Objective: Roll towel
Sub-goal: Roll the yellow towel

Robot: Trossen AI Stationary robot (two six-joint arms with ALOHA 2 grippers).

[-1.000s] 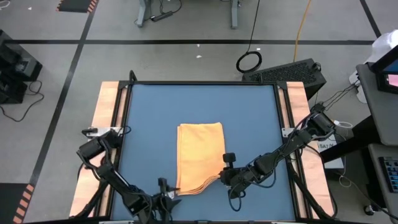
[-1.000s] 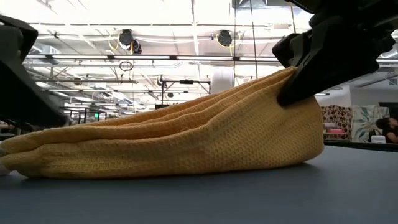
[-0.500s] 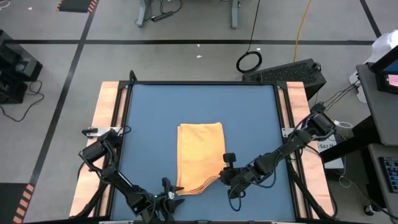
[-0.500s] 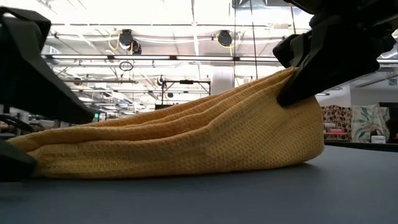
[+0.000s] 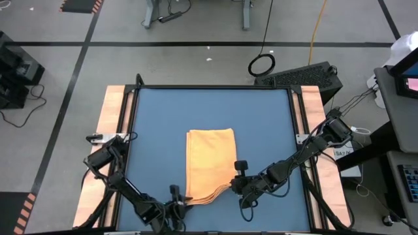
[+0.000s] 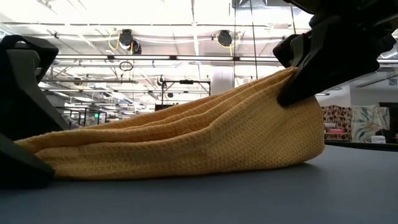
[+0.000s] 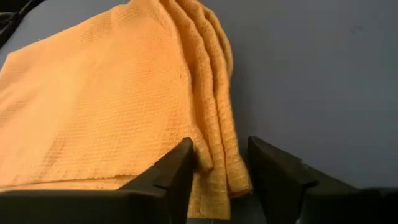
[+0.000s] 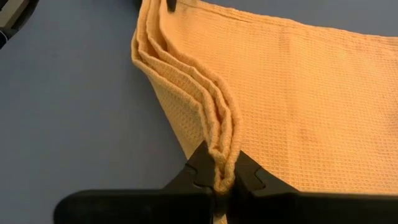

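Note:
The orange-yellow towel (image 5: 210,160) lies folded in several layers on the blue table top (image 5: 157,117). My right gripper (image 5: 233,186) is shut on its near right corner, which stands raised in the low view (image 6: 292,81). My left gripper (image 5: 181,201) is open at the near left corner. In the left wrist view (image 7: 221,168) its two fingers stand on either side of the stacked edges (image 7: 214,134). The rest of the towel lies flat on the table. My right gripper pinches the stacked edges at the towel's near right corner (image 8: 221,149) between its two fingers, several layers together. The fingers come from the table's right, slanting down. The corner is lifted off the table; the towel slopes down from it to the table (image 6: 93,155). My left gripper: I cannot tell whether its fingers (image 7: 177,171) touch the towel.
Wooden side rails (image 5: 111,111) and a black frame border the blue table top. Bare table lies on the far side and on both sides of the towel.
My left gripper has gone toward the table's right, up to the towel's near left corner, and its fingers now stand around that corner. My right gripper and the raised corner have kept still.

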